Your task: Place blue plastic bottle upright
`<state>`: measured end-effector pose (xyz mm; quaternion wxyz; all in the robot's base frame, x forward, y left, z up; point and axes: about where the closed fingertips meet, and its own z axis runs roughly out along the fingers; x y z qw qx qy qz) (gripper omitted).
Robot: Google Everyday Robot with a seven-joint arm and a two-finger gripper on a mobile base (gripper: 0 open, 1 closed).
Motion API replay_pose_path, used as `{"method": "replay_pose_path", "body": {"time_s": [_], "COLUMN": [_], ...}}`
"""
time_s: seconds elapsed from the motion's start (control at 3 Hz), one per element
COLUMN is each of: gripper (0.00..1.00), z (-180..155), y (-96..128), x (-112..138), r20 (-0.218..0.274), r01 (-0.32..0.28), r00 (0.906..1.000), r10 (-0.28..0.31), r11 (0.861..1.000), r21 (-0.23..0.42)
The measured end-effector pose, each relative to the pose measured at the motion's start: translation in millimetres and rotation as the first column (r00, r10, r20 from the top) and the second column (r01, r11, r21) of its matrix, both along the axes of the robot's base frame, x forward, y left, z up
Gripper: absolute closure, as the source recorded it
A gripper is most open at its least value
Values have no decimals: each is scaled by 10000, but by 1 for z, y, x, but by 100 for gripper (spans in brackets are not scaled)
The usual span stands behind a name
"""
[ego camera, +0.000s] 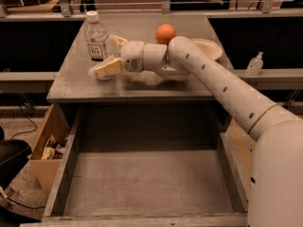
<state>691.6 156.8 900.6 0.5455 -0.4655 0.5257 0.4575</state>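
Note:
The blue plastic bottle (96, 40) stands upright at the back left of the grey table top (85, 86); it has a white cap and a pale label with dark print. My gripper (106, 56) reaches in from the right at the bottle's lower part. Its near finger (110, 68) lies in front of the bottle's base and its far finger (120, 40) is behind and to the right. The jaws stand apart, loose around the bottle rather than pressing on it.
An orange ball (165, 33) and a pale plate (209, 48) sit at the back of the table behind my arm. A small clear pump bottle (255, 63) stands on the ledge to the right. A wide open drawer (147, 183) lies below the table; a cardboard box (46, 150) is on the left.

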Motion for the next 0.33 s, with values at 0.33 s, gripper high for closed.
{"method": "replay_pose_path", "body": {"time_s": [0.33], "gripper": [0], "z": [0], "y": [0], "x": [0], "r20": [0], "r01": [-2], "r00": [10000], "r10": [2], "r11": [10000], "r21": [0]}}
